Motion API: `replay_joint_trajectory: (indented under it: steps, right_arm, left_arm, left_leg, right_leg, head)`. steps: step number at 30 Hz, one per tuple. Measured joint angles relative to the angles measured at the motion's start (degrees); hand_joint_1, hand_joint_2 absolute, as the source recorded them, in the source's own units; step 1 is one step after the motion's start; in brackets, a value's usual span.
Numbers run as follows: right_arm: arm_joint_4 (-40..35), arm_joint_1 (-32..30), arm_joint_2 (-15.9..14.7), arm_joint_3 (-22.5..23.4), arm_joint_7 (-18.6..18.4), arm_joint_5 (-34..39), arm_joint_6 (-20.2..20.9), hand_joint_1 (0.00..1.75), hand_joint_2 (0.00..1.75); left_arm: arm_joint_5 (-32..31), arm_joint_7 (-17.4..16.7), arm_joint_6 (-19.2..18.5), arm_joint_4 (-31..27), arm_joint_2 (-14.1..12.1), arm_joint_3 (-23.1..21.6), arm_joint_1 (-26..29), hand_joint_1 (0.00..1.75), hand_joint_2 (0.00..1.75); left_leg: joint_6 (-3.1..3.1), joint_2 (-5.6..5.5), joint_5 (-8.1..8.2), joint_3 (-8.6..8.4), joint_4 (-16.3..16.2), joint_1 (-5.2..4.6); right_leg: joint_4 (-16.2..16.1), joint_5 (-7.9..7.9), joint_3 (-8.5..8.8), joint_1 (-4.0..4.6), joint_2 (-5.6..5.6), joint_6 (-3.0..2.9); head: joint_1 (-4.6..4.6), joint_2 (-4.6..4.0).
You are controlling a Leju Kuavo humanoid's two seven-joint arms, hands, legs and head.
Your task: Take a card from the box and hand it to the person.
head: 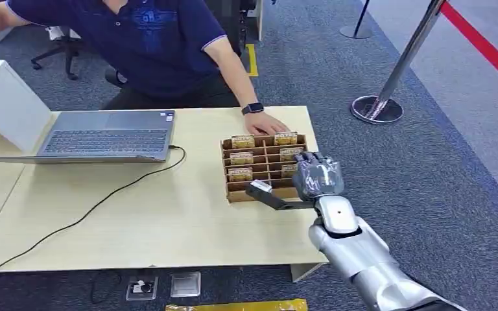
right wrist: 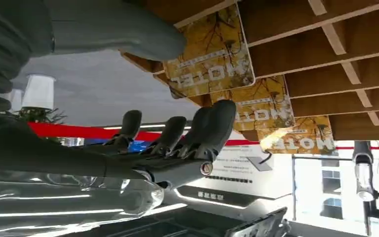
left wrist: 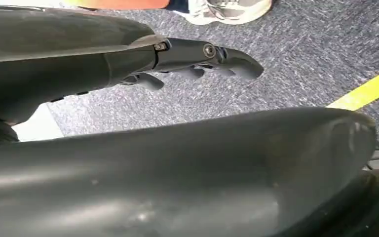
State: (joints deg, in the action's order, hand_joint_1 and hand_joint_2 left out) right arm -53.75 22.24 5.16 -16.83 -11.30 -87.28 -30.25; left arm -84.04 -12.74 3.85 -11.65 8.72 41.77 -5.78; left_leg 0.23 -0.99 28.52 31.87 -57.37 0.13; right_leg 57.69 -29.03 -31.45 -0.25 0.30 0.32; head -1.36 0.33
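While unheld, cards (right wrist: 212, 54) in box (head: 233, 192) just beside right robot hand (head: 318, 176), fingers apart, empty.

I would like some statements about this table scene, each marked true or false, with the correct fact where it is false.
1. The right hand is at the right side of the card box. True.
2. The right hand already holds a card. False: its fingers are apart near the cards and hold nothing.
3. The person's hand rests on the table just behind the box. True.
4. The laptop is closed. False: it lies open, with its keyboard showing.
5. The left hand is over the table. False: it is over grey carpet, holding nothing.
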Motion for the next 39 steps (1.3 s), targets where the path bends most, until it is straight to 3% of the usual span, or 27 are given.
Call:
replay_joint_trajectory:
  steps: [4, 7, 8, 10, 11, 14, 15, 16, 17, 20, 39]
  right_arm:
    - [0.22, 0.19, 0.00, 0.00, -0.04, 0.00, 0.20, 0.79, 1.75]
    - [0.44, 0.34, 0.00, 0.00, -0.04, 0.02, 0.31, 0.87, 1.75]
    - [0.52, 0.40, 0.00, 0.00, -0.04, 0.00, 0.44, 1.03, 1.75]
    - [0.70, 0.62, 0.00, 0.00, -0.02, -0.09, 0.90, 1.08, 1.75]
    - [0.81, 0.76, 0.00, 0.00, 0.00, -0.09, 1.01, 1.26, 1.75]
    - [1.24, 1.22, 0.02, 0.00, 0.18, -0.09, 1.27, 1.26, 1.75]
    - [1.40, 1.43, 0.02, 0.00, 0.24, -0.04, 1.27, 1.45, 1.75]
    - [1.53, 1.60, 0.02, 0.00, 0.31, 0.00, 1.27, 1.45, 1.75]
    - [1.66, 1.73, 0.02, 0.00, 0.33, 0.02, 1.27, 1.57, 1.75]
    - [1.99, 2.00, 0.02, 0.00, 0.46, 0.15, 1.27, 1.73, 1.75]
    - [2.63, 2.45, -0.35, 0.94, 2.07, 3.08, 0.35, 1.75, 1.75]
  left_arm:
    - [-0.02, -0.02, 0.09, 0.00, 0.00, 0.00, -0.08, 0.00, 0.00]
    - [-0.02, -0.04, 0.09, 0.00, 0.00, 0.00, -0.09, 0.00, 0.00]
    - [-0.02, -0.07, 0.09, 0.00, 0.00, 0.00, -0.09, 0.00, 0.00]
    - [0.00, -0.11, 0.13, 0.00, 0.00, 0.00, -0.09, 0.00, 0.00]
    - [0.00, -0.11, 0.15, 0.00, 0.00, 0.00, -0.09, 0.00, 0.00]
    - [0.04, -0.11, 0.30, 0.00, 0.00, 0.00, -0.09, 0.00, 0.00]
    - [0.07, -0.11, 0.37, 0.00, 0.00, 0.00, -0.09, 0.00, 0.00]
    - [0.07, -0.09, 0.44, 0.00, 0.02, 0.02, -0.10, 0.00, 0.00]
    - [0.07, -0.09, 0.44, 0.00, 0.02, 0.00, -0.09, 0.00, 0.00]
    - [0.07, -0.02, 0.44, 0.00, 0.02, 0.02, -0.10, 0.00, 0.00]
    - [0.07, -0.13, 0.09, 0.00, 0.09, 0.00, -0.49, 0.00, 0.00]
  left_leg:
    - [0.00, 0.00, 0.00, -0.02, 0.00, 0.00]
    - [0.00, 0.00, -0.01, -0.01, 0.00, 0.00]
    - [0.00, 0.00, -0.01, -0.01, 0.00, 0.00]
    - [0.00, 0.00, -0.02, -0.01, 0.00, 0.00]
    - [0.00, 0.00, -0.03, -0.01, 0.00, 0.00]
    - [-0.01, 0.00, -0.03, 0.00, 0.00, 0.00]
    - [-0.01, 0.00, -0.03, -0.01, 0.00, 0.00]
    - [-0.01, 0.00, -0.03, -0.01, 0.00, 0.00]
    - [-0.01, 0.00, -0.03, -0.01, 0.00, 0.00]
    - [-0.01, 0.01, -0.04, -0.02, 0.00, 0.00]
    - [0.01, 0.01, -0.10, -0.02, -0.01, 0.00]
  right_leg:
    - [0.00, 0.01, 0.01, 0.00, 0.00, 0.00]
    - [0.00, 0.02, 0.01, 0.00, 0.00, -0.01]
    - [0.00, 0.02, 0.01, 0.00, 0.00, -0.01]
    - [0.00, 0.03, 0.01, 0.00, 0.00, -0.01]
    - [0.00, 0.03, 0.01, 0.00, 0.00, -0.02]
    - [0.00, 0.03, 0.00, 0.00, 0.00, -0.02]
    - [0.00, 0.03, 0.00, 0.00, 0.00, -0.02]
    - [0.00, 0.03, 0.00, 0.00, 0.00, -0.02]
    - [0.00, 0.03, 0.01, 0.00, 0.00, -0.02]
    - [0.00, 0.04, 0.01, 0.00, 0.01, -0.02]
    - [0.00, 0.10, 0.01, 0.00, 0.01, 0.01]
  head:
    - [0.00, -0.02]
    - [0.02, 0.00]
    - [0.00, 0.00]
    - [0.00, -0.02]
    - [0.02, 0.00]
    - [0.00, -0.02]
    - [0.02, -0.02]
    - [0.04, 0.00]
    - [0.02, 0.00]
    - [0.02, -0.02]
    - [0.02, 0.00]
